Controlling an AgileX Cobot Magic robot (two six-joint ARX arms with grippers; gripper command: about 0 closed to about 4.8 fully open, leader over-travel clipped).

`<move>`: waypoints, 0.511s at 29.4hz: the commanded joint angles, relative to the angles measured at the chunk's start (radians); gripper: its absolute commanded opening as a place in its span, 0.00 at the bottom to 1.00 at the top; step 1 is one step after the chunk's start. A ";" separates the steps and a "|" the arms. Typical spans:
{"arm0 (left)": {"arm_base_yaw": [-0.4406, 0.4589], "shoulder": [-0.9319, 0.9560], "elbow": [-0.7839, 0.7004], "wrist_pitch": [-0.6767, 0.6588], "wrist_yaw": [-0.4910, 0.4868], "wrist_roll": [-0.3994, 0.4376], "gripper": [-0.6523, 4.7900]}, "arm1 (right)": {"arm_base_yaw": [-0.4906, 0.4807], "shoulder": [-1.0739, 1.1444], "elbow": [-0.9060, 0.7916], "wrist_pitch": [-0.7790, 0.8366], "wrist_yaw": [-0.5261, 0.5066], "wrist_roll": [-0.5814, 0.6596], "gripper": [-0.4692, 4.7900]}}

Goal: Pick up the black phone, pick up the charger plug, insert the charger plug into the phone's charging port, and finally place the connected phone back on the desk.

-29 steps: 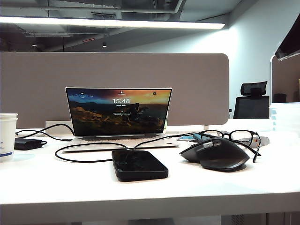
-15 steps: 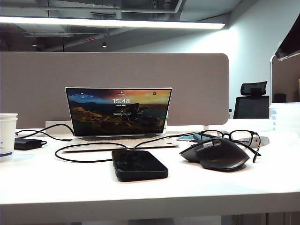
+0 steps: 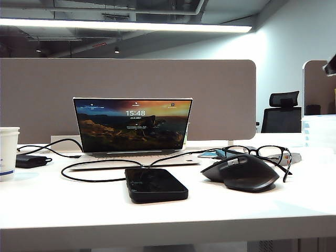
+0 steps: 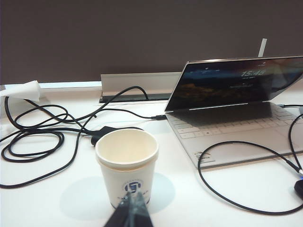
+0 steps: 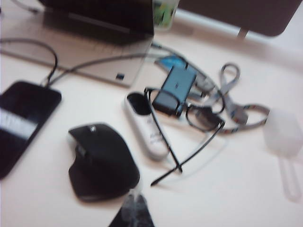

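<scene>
The black phone (image 3: 156, 185) lies flat on the white desk (image 3: 79, 212) in front of the laptop. It also shows in the right wrist view as a black phone (image 5: 21, 123). A thin black cable loops across the desk, and its charger plug (image 5: 46, 83) meets the phone's far short edge. The charging port itself is hidden there. My right gripper (image 5: 136, 197) is shut and empty, hanging above the desk beside the mouse (image 5: 102, 163). In the exterior view only a dark bit of the right arm (image 3: 331, 65) shows, at the upper right edge. My left gripper (image 4: 132, 197) is shut and empty, just in front of a paper cup (image 4: 128, 165).
An open laptop (image 3: 134, 126) stands behind the phone. The mouse (image 3: 244, 172) and glasses (image 3: 262, 153) lie to the right, with a white oblong device (image 5: 147, 125) and a lanyard (image 5: 236, 109). A paper cup (image 3: 8, 152) and power brick (image 3: 30, 160) sit at the left, among tangled cables (image 4: 33, 137).
The dark part of the right arm at the upper right edge has moved off to the right, so less of it shows. Phone, cable and left arm have not moved.
</scene>
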 commanded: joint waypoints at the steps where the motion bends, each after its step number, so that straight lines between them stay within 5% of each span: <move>1: 0.000 0.000 0.000 0.009 0.005 0.002 0.11 | -0.063 -0.130 -0.079 0.088 0.002 -0.001 0.08; 8: 0.000 0.000 0.000 0.009 0.005 0.002 0.11 | -0.237 -0.367 -0.208 0.086 0.003 0.006 0.08; 15: 0.000 0.000 0.000 0.009 0.005 0.002 0.11 | -0.287 -0.439 -0.287 0.102 0.005 0.091 0.08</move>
